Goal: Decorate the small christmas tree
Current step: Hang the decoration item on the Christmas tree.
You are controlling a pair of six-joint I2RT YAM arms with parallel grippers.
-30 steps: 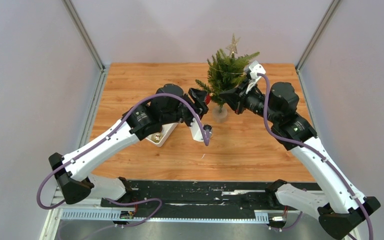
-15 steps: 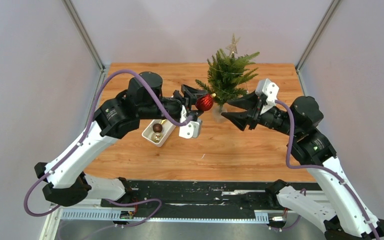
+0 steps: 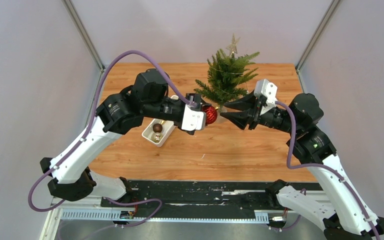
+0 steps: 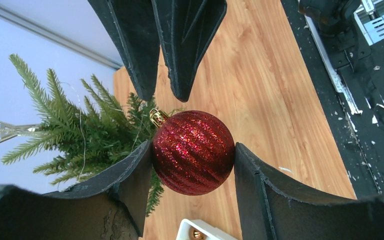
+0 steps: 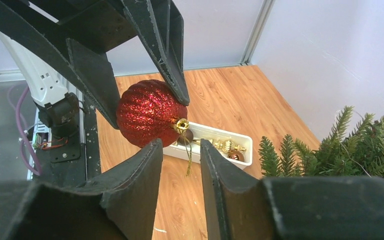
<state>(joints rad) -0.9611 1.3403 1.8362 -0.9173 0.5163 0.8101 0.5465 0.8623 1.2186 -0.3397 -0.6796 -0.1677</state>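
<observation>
Far edge of table [image 3: 240, 145]: small christmas tree [image 3: 227, 75], base mostly hidden behind grippers. Left gripper [image 3: 206, 114] pinches red ball [image 4: 193, 152]; right gripper [image 3: 223, 111] spread, tips beside gold cap [image 5: 181, 124]. Tray [image 3: 155, 141] partly covered.

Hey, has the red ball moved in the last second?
Yes. The red glitter bauble, in the left gripper, has shifted toward the near edge of the table and slightly right, away from the lower branches of the small christmas tree.
</observation>
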